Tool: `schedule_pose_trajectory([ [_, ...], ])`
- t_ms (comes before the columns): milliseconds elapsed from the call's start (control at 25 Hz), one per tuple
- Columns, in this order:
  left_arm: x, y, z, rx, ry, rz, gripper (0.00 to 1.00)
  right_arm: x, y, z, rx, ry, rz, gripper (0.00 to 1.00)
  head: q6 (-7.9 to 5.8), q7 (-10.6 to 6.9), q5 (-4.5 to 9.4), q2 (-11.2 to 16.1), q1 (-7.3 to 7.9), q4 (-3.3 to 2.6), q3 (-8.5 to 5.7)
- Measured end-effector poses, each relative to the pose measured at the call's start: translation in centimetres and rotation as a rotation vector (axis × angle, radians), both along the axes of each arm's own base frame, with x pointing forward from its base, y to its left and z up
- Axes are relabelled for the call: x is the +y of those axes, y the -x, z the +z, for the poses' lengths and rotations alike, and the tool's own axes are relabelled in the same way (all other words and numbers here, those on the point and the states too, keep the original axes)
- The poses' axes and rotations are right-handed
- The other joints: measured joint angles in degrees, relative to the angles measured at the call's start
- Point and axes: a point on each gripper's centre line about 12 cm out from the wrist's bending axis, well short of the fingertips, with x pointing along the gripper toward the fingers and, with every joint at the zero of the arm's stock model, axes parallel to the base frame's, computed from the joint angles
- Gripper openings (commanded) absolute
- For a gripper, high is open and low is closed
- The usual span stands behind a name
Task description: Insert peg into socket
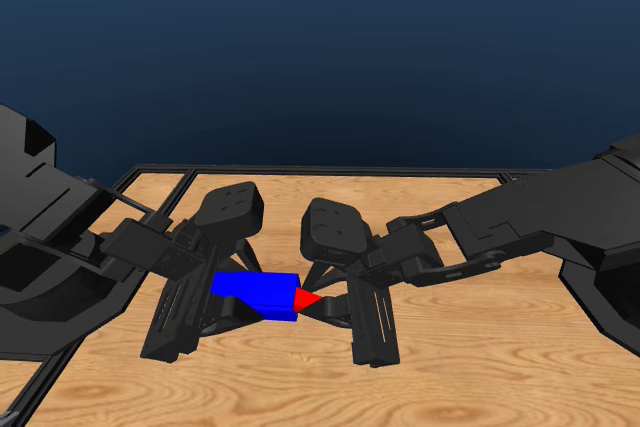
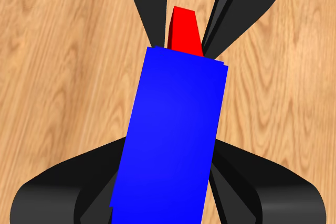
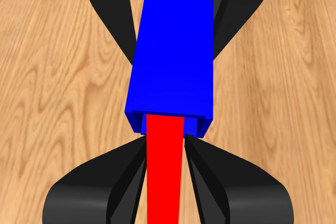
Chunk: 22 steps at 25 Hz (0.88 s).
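Observation:
The blue socket (image 1: 258,294) is held above the table by my left gripper (image 1: 222,299), which is shut on it. The red peg (image 1: 305,298) sticks out of the socket's open right end, and my right gripper (image 1: 335,302) is shut on it. In the left wrist view the socket (image 2: 170,135) fills the middle and the peg (image 2: 185,31) shows beyond its far end. In the right wrist view the peg (image 3: 165,171) runs between my jaws into the socket's open mouth (image 3: 170,51). Part of the peg is hidden inside the socket.
The wooden table (image 1: 480,367) lies under both grippers, with a dark raised rim (image 1: 300,170) along its back and left edges. The two arms meet at the table's middle.

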Motion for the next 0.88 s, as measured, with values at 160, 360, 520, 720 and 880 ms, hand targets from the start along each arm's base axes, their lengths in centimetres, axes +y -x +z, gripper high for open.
schedule_pose_trajectory([
  [160, -0.2, -0.2, -0.4, 0.015, 0.006, 0.010, 0.00, 0.2, -0.3, -0.1, 0.027, 0.017, 0.011, 0.00, -0.06, 0.40, 0.22, 0.00, 0.09, 0.02, 0.00],
  [360, -0.7, -0.4, -1.2, 0.042, 0.017, 0.014, 0.00, 0.7, -1.0, -0.6, 0.081, 0.030, 0.018, 0.00, -0.11, 0.65, 0.31, 0.00, -0.07, -0.03, 0.00],
  [520, -0.9, -0.3, -1.7, 0.062, 0.024, 0.018, 0.00, 1.0, -1.5, -1.0, 0.115, 0.035, 0.015, 0.71, -0.09, 0.60, 0.20, 0.00, -0.24, -0.07, 0.00],
  [720, -0.8, -0.6, -1.8, 0.043, 0.035, 0.021, 0.00, 1.1, -1.1, -0.8, 0.122, 0.015, -0.005, 1.00, -0.18, 0.38, -0.14, 0.00, -0.22, -0.09, 0.00],
  [880, -0.4, -1.2, -1.5, -0.002, 0.049, 0.020, 0.00, 0.5, 1.0, -0.1, 0.104, -0.038, -0.052, 1.00, -0.29, 0.13, -0.37, -0.01, 0.05, -0.06, 0.00],
])
